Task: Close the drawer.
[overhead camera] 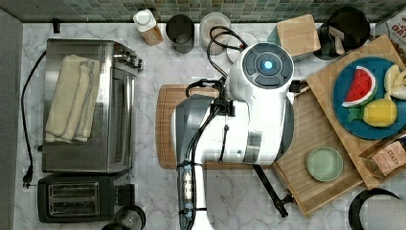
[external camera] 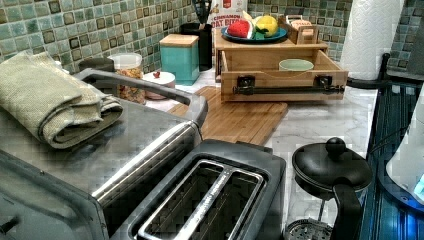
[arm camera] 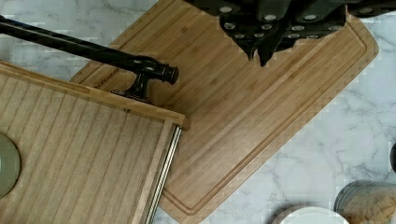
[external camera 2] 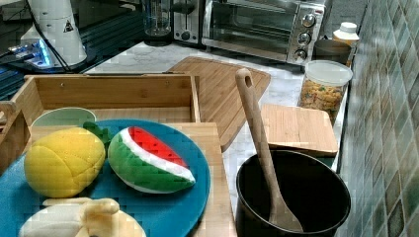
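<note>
The drawer [external camera: 284,76] stands pulled out with a green bowl [external camera: 296,64] inside; the cutting board [external camera: 239,119] lies just before it. The claw [arm camera: 261,55] hovers over the board, seemingly closed, gripping nothing.

Drawer [external camera: 284,80] open — bowl [external camera: 296,64] inside.

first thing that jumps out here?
The open drawer, pulled out over the cutting board, with a green bowl inside and a black bar handle across its front. Above it, a blue plate with toy watermelon and pineapple. In the wrist view, the gripper hangs over the cutting board.
</note>
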`<move>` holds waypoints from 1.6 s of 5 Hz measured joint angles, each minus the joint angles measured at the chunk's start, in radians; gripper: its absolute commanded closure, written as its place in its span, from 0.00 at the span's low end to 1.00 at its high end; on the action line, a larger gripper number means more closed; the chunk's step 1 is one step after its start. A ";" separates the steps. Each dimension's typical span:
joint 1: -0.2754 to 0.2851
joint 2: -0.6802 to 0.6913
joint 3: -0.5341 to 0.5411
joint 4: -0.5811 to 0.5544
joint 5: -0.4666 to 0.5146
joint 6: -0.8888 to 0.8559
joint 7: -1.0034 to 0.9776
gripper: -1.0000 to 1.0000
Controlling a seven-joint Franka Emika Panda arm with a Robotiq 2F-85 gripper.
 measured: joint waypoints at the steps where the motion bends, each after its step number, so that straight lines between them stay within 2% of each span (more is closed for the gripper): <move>1: 0.000 0.000 0.000 -0.007 0.003 0.000 0.000 1.00; 3: 0.000 0.009 -0.001 -0.043 0.002 0.034 -0.031 1.00; 5: 0.009 -0.071 0.003 -0.217 0.004 0.214 -0.274 1.00; 6: 0.024 -0.154 0.003 -0.320 0.004 0.229 -0.343 1.00; 8: 0.033 -0.231 0.026 -0.422 0.003 0.229 -0.572 1.00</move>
